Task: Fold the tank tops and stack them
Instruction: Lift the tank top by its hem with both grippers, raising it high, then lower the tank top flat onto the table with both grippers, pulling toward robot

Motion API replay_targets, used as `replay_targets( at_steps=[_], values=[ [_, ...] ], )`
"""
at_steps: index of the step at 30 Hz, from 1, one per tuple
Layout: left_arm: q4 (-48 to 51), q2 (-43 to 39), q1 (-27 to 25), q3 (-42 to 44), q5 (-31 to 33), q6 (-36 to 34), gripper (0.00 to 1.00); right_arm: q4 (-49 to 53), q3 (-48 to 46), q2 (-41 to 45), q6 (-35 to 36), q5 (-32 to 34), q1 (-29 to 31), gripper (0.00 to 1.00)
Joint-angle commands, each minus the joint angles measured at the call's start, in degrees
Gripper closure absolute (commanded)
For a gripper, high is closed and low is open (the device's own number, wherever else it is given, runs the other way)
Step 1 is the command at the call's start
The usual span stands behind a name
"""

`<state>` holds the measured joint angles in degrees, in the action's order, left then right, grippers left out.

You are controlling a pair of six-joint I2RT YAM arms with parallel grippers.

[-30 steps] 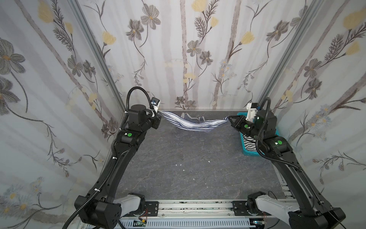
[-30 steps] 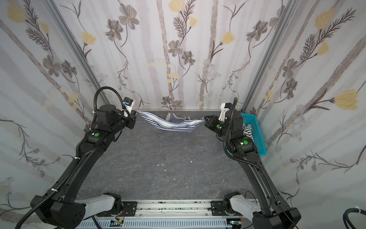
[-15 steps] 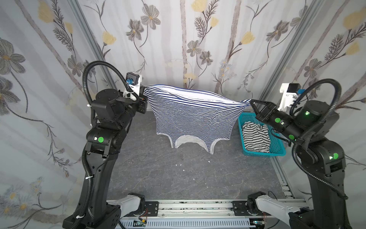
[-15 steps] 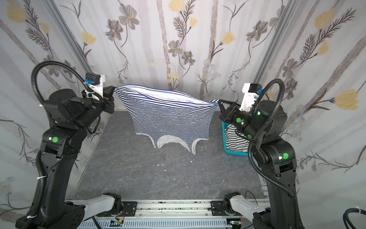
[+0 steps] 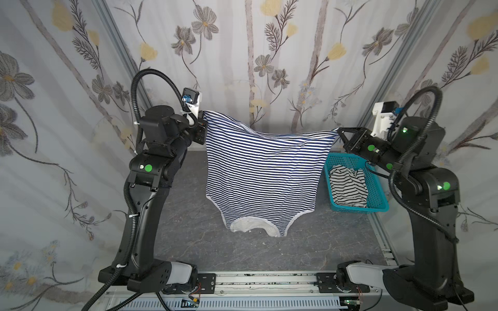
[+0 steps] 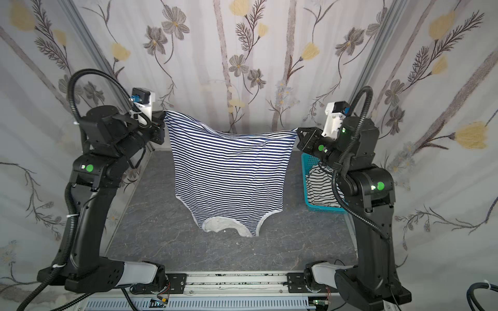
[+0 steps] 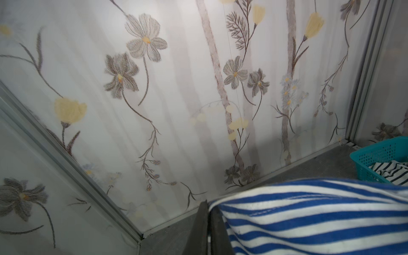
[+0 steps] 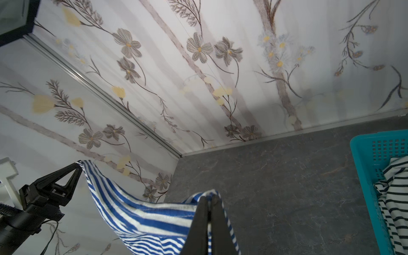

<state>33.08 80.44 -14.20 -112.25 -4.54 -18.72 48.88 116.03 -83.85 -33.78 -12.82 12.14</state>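
Note:
A navy-and-white finely striped tank top [image 5: 262, 175] [image 6: 231, 172] hangs upside down in the air, stretched between both grippers by its hem corners, its white-trimmed straps and neckline [image 5: 254, 226] hanging just above or brushing the grey table. My left gripper [image 5: 202, 123] [image 6: 163, 119] [image 7: 208, 205] is shut on one hem corner. My right gripper [image 5: 338, 132] [image 6: 297, 132] [image 8: 208, 198] is shut on the other corner. The second tank top [image 5: 347, 185] [image 6: 322, 188] [image 8: 395, 207], white with black stripes, lies crumpled in the basket.
A turquoise perforated basket [image 5: 377, 208] [image 6: 308, 167] [image 8: 366, 154] [image 7: 371, 156] stands at the table's right side, under the right arm. Flowered curtain walls close in the back and both sides. A rail with the arm bases [image 5: 256, 282] runs along the front edge.
Both arms have risen and drawn back from low over the far table, lifting the striped top from a low sagging strip until it hangs full length between them.

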Motion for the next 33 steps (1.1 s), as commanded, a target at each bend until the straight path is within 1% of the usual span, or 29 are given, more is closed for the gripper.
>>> replay_targets(
  at_steps=[1, 4, 7, 10, 12, 15, 17, 20, 23, 25, 28, 30, 31, 33],
  values=[
    [-5.4, 2.9, 0.1, 0.7, 0.1, -1.4, 1.0, -5.9, -0.6, -3.2, 0.4, -5.3, -1.7, 1.0],
    [-8.7, 7.0, 0.1, 1.0, 1.6, -2.7, 1.0, -9.5, -0.4, -7.1, -0.3, -8.7, -3.8, 1.0],
    [-11.7, 12.1, 0.4, -0.6, 3.3, -4.5, 1.0, -11.7, 2.1, -14.2, -0.2, -11.9, -6.1, 1.0],
    [-12.4, 18.5, 1.3, -7.2, 5.1, -5.1, 1.0, -11.8, 9.2, -20.4, -0.1, -15.5, -8.0, 1.0],
    [-12.5, 21.7, 2.3, -12.3, 5.5, -4.4, 1.0, -10.5, 16.1, -24.2, -0.3, -17.0, -8.5, 1.0],
    [-12.4, 23.3, 3.7, -17.0, 4.7, -2.9, 1.0, -9.6, 23.4, -27.5, -1.5, -19.1, -9.2, 1.0],
    [-12.8, 23.0, 4.6, -17.4, 3.8, -2.5, 1.0, -11.1, 23.6, -27.7, -2.4, -20.6, -9.9, 1.0],
    [-13.0, 22.0, 6.3, -15.8, 2.9, -1.7, 1.0, -11.3, 22.3, -27.8, -2.3, -20.9, -10.0, 1.0],
    [-13.6, 19.3, 8.4, -10.1, 0.3, -0.6, 1.0, -13.7, 15.6, -25.6, -1.7, -20.8, -9.4, 1.0],
    [-14.5, 16.4, 9.5, -3.3, -1.5, -0.8, 1.0, -16.9, 7.2, -22.4, -1.5, -21.3, -9.2, 1.0],
    [-17.6, 9.6, 10.6, 12.0, -3.2, -2.0, 1.0, -23.2, -9.0, -15.8, -1.4, -22.0, -9.2, 1.0],
    [-20.5, 3.2, 10.9, 24.7, -3.9, -3.9, 1.0, -29.1, -21.9, -9.9, -2.3, -22.7, -9.0, 1.0],
    [-21.5, 0.3, 11.0, 29.6, -4.1, -4.7, 1.0, -31.2, -27.5, -7.1, -2.6, -23.1, -8.8, 1.0],
    [-22.5, -5.7, 11.1, 40.7, -4.7, -6.3, 1.0, -33.9, -37.7, -1.0, -2.6, -23.1, -8.5, 1.0]
  ],
)
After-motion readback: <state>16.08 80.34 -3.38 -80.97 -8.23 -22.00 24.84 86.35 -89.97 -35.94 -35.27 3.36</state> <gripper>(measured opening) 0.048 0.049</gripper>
